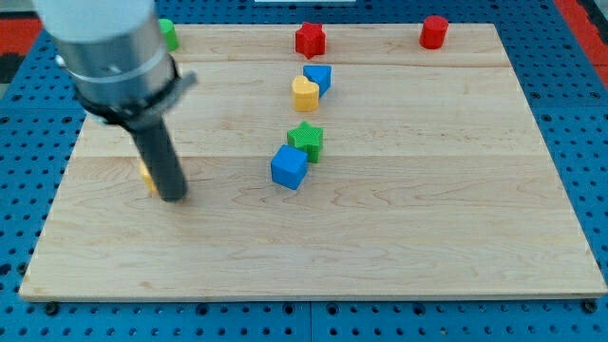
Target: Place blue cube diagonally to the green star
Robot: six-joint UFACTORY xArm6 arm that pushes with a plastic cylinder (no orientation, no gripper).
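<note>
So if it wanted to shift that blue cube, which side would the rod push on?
Nothing grips; my tip only pushes. The blue cube already sits diagonally below-left of the green star, touching it. Its free left face, toward my tip, looks easiest to reach.

Pale light-wood board (427, 218) with faint grain lines, on a blue perforated base (570, 114). Blocks: blue cube (289, 167), green star (306, 141), yellow heart-like block (305, 94), blue block (319, 78), red star (310, 40), red cylinder (434, 31), green block (168, 34), and a yellow block (145, 175), shape unclear. Rod dark grey to my tip (173, 198), under a grey cylindrical housing (100, 38).
</note>
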